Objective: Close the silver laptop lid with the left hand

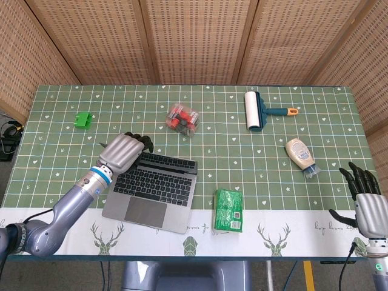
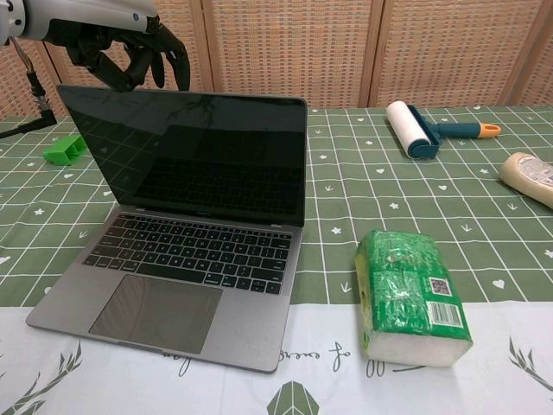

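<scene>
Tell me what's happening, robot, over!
Left hand behind the laptop lid's top edge, fingers curled over it. Lid partly tipped forward, not shut. Right hand open, idle at table edge. Nothing on the keyboard.
</scene>
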Robot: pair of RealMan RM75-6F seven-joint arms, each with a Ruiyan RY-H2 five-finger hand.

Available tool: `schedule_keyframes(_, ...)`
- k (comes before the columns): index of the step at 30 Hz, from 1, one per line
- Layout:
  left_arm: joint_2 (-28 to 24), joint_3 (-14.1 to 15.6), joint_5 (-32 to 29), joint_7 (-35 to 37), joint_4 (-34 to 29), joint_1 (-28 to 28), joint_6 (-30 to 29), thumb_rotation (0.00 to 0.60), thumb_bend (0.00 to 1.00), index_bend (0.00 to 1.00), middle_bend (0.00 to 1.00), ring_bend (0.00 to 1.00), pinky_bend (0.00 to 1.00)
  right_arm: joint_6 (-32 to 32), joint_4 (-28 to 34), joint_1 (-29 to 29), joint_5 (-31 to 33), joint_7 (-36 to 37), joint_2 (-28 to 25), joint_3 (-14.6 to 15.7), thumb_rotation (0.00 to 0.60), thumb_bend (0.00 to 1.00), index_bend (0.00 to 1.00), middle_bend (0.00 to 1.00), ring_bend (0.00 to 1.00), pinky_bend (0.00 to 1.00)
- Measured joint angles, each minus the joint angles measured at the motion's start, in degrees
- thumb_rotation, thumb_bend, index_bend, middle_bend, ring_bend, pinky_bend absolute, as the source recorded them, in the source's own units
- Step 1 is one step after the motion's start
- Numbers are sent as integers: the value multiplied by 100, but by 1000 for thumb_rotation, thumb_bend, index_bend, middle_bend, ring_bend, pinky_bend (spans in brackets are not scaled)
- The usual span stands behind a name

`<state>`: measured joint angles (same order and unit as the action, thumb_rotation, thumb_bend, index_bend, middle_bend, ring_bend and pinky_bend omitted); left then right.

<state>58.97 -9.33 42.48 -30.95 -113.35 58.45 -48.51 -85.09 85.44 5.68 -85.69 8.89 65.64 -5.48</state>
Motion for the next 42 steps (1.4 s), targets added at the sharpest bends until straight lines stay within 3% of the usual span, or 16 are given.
schedule_keyframes(12,-315,320,205,178,-357,-89,223,600,1000,354,239,268,294,-49,33,-21,-43,-7,-18,17,600,103,140,0,0,0)
schedule_keyframes(28,-748,594,1046,940,-727,-517,586,600,1000,350,239,268,298,56,9,17,-59,-126,51,72,600,103,141,0,0,0)
schedule_keyframes(36,-754,783,1514,1162,-776,-699,790,600,1000,350,239,268,298,42,62,6,-61,-164,32,82,600,102,141,0,0,0)
schedule_keyframes(42,-482,1029,1893,1199,-701,-881,825,600,1000,350,239,268,298,50,85,4,-67,-171,18,94,600,103,141,0,0,0)
